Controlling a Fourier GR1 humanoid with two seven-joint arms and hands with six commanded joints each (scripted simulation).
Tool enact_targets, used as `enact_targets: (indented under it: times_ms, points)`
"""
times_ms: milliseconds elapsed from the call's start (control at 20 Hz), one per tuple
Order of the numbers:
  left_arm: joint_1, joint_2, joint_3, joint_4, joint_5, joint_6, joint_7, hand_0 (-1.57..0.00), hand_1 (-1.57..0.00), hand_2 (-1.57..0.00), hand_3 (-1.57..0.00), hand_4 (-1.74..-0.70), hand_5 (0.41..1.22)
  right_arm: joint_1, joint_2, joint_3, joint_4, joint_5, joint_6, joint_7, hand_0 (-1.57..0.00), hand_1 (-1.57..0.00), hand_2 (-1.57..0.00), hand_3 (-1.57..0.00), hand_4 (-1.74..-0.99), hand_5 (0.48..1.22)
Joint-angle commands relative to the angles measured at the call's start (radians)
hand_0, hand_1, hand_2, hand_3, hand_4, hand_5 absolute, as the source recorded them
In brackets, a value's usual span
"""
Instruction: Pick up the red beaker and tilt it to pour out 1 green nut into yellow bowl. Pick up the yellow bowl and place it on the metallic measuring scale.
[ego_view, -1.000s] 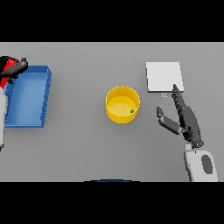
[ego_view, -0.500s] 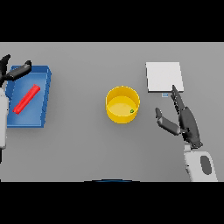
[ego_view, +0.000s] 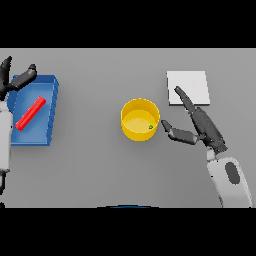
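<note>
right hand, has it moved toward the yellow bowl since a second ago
Yes. The right hand has shifted left toward the yellow bowl; its thumb now sits just beside the rim, leaving a smaller gap than before.

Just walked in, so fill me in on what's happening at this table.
The right hand is open beside the yellow bowl, close to its rim but not gripping it. A green nut lies inside the bowl. The red beaker lies on its side in the blue tray, and the left hand is open above the tray's far corner, holding nothing. The scale is bare.
</note>
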Motion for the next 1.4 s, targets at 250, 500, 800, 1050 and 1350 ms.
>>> enact_targets:
  times_ms: [250, 500, 800, 1050, 1350]
  points:
    - [0.002, -0.01, 0.006, -0.008, 0.011, 0.0, 0.004, 0.0, 0.0, 0.0, 0.0, -0.75, 0.709, -0.168, -0.121, 0.169, 0.066, 0.242, 0.081, -0.018, 0.0, 0.0, 0.0, 0.0, -1.234, 0.627]
    - [0.012, -0.005, 0.008, -0.012, 0.013, 0.0, -0.016, 0.0, 0.0, 0.0, 0.0, -0.75, 0.714, -0.278, -0.177, 0.271, 0.12, 0.336, 0.169, -0.08, 0.0, 0.0, 0.0, 0.0, -1.234, 0.62]
    - [0.019, -0.012, 0.022, -0.014, 0.033, 0.004, -0.03, 0.0, 0.0, 0.0, 0.0, -0.77, 0.721, -0.361, -0.193, 0.362, 0.158, 0.398, 0.26, -0.093, 0.0, 0.0, 0.0, 0.0, -1.212, 0.645]
    - [0.004, -0.012, 0.025, -0.004, 0.037, 0.002, -0.035, 0.0, 0.0, 0.0, 0.0, -0.79, 0.729, -0.401, -0.182, 0.411, 0.257, 0.439, 0.259, -0.142, 0.0, 0.0, 0.0, 0.0, -1.228, 0.656]
    - [0.018, -0.011, 0.03, -0.014, 0.039, 0.006, -0.04, 0.0, 0.0, 0.0, 0.0, -0.8, 0.723, -0.429, -0.172, 0.455, 0.316, 0.468, 0.282, -0.164, 0.0, 0.0, 0.0, 0.0, -1.265, 0.68]
